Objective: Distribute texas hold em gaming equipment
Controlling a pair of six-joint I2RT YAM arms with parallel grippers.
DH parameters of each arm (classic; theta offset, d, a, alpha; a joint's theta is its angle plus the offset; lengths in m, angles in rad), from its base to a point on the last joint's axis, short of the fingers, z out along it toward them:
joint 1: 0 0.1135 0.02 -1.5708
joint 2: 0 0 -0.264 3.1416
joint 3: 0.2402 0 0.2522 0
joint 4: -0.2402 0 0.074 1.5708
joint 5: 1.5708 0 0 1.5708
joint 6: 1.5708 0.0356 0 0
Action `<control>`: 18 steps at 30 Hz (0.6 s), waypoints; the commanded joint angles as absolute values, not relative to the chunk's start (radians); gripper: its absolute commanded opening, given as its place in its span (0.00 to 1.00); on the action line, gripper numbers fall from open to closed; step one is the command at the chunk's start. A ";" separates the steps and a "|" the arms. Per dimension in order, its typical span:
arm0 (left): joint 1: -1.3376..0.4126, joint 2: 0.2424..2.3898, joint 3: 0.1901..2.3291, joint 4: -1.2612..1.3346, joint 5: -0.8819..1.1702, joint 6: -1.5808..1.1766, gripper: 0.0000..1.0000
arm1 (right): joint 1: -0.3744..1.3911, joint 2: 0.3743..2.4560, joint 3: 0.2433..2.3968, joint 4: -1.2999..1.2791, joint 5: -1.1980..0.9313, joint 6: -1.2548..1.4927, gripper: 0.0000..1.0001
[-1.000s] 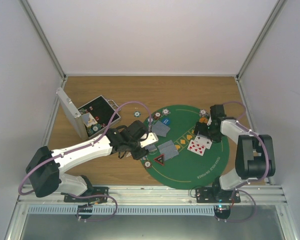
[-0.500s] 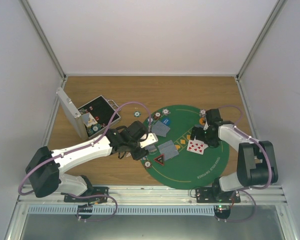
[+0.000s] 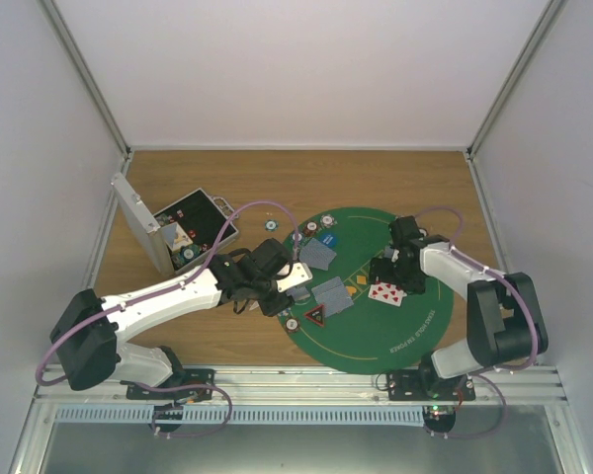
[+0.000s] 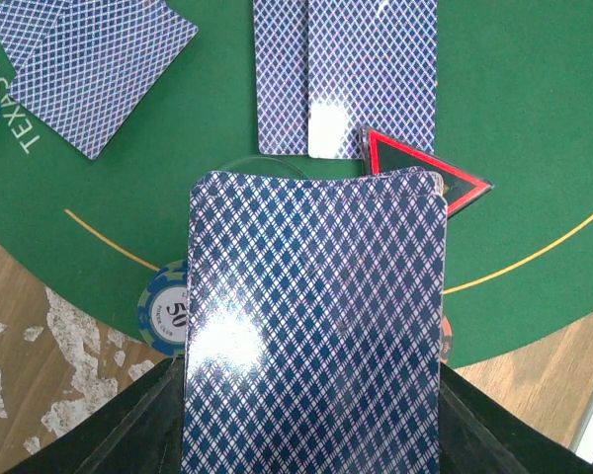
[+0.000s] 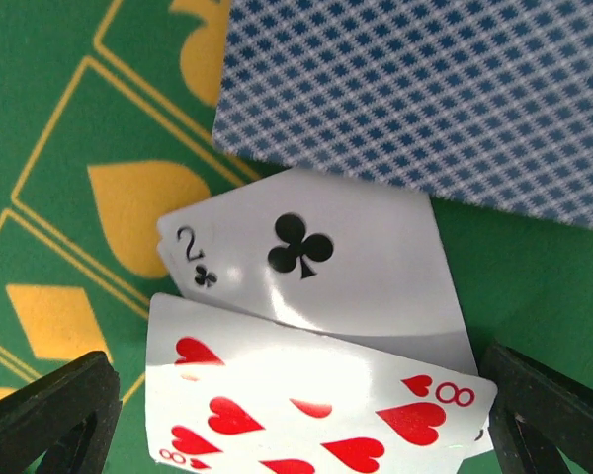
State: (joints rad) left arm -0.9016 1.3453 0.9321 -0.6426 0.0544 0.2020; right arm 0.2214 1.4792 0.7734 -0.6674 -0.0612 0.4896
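Biggest first: the brown wooden counter (image 3: 376,178) shows bare wood along the far strip, so that's my spare room. The round green felt mat (image 3: 420,331) runs almost to the near rail, tight there. The silver metal case (image 3: 138,212) sits open at far left, well apart from play.

What changed: my right pincer (image 3: 388,271) slid inward across the mat over the last second, and the white face-up cards (image 5: 306,395) shifted toward the centre with it. Its jaws are apart, straddling them, so I'd guess that hand's nearly placed.

The left pincer (image 4: 314,434) hasn't budged. It's clamped on the blue-backed deck (image 4: 314,316) over the mat's left rim, above the striped 50 chip (image 4: 163,308) and the red triangle marker (image 4: 425,178).
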 commanded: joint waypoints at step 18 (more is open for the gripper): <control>-0.916 1.293 0.929 -0.600 0.074 0.207 0.58 | 0.241 1.297 0.929 -0.818 -0.340 0.465 1.00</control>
State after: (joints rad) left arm -0.9039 1.3228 0.9321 -0.6426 0.0555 0.2020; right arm 0.2317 1.3548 0.9268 -0.8368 -0.1410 0.4953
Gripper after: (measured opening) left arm 0.582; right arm 0.995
